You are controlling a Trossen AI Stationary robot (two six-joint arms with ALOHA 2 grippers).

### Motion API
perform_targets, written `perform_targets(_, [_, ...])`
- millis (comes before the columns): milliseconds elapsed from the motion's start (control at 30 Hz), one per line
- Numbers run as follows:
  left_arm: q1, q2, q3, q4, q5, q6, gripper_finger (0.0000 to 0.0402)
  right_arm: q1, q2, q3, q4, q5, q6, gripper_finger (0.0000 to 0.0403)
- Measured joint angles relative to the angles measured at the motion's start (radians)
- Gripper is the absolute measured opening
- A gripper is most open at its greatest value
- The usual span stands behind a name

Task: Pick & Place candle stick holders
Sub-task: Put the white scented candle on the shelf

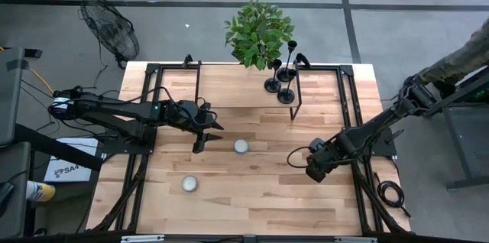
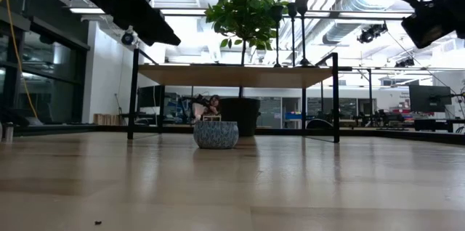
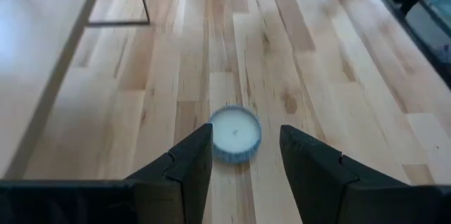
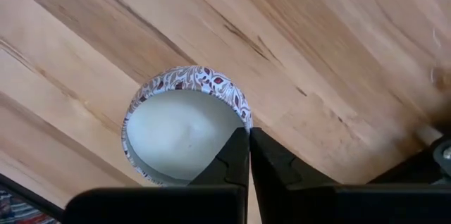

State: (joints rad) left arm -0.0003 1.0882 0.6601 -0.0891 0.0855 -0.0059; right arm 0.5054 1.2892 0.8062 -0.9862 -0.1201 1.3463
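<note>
a: where are the three small black candlestick holders with round flared bases?

b: upright and clustered at the far edge of the pale wooden table, on a raised wooden shelf with a black metal frame, beside the green leafy potted plant. nothing touching them.

a: left gripper?

b: mid-table, fingers partly apart, nothing between them. in its wrist view a short white round candle in a patterned tin sits just ahead of the tips.

a: right gripper?

b: right of centre, fingers shut on the rim of a candle tin. its wrist view looks down on a white candle in a red-and-white patterned tin.
</note>
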Motion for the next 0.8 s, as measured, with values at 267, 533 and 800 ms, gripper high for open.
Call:
perform_targets(267, [0.000,-0.001,0.000,0.083,0.000,0.000,0.0163,-0.040,0.000,0.000,0.025,0.009,-0.076,0.0000])
perform_targets(533, [0.000,-0.001,0.000,0.101,0.000,0.000,0.0163,-0.070,0.000,0.079,0.034,0.080,-0.156,0.0000])
perform_targets(800, [0.000,-0.001,0.000,0.099,0.000,0.000,0.0163,-0.116,0.022,0.214,-0.051,0.134,-0.233,0.0000])
